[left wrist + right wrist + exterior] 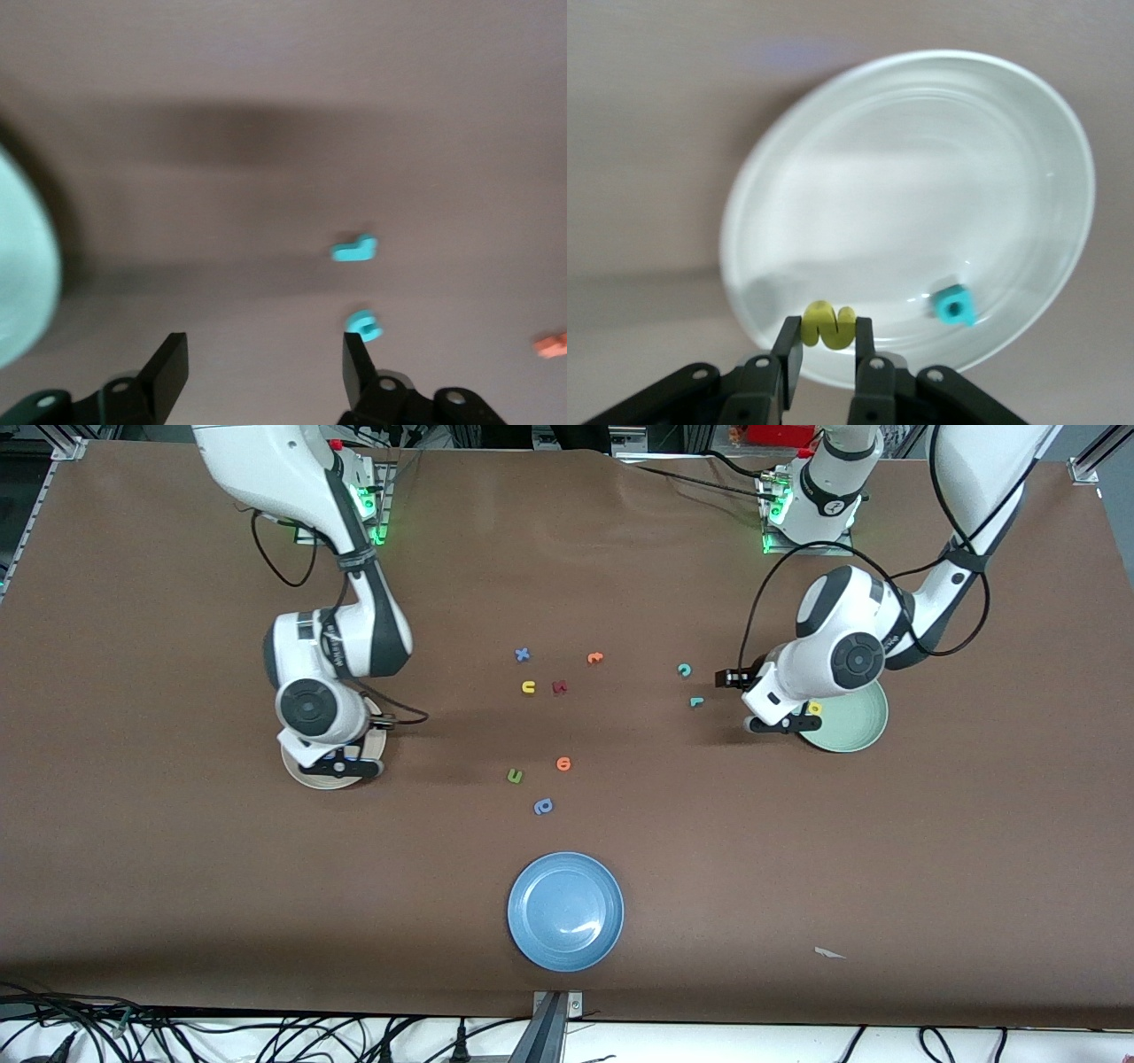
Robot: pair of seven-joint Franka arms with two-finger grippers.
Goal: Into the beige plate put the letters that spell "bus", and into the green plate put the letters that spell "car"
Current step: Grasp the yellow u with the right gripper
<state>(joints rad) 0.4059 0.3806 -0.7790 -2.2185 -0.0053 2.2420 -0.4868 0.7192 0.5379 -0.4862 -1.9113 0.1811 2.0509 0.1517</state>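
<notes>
Brown surface (pixel 177 886) shows a job half done — the right gripper (pixel 826 350) pinches the yellow "s" (pixel 827 326) over the beige plate (pixel 921 142) where the teal "b" (pixel 953 307) lies, the left gripper (pixel 264 359) hangs wide and empty by the green plate (pixel 864 722) holding the yellow "a" (pixel 815 708), and the yellow "u" (pixel 528 686), teal "c" (pixel 684 669) and teal "r" (pixel 695 701) wait outside.

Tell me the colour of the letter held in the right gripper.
Yellow; the letter shows best in the right wrist view.

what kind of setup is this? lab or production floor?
Looks like a robotics lab bench, not production. Two arms are bolted along one edge of a brown-covered table, loose cables trail off its near edge, and toy foam letters and plastic plates like the blue plate serve as props.
</notes>
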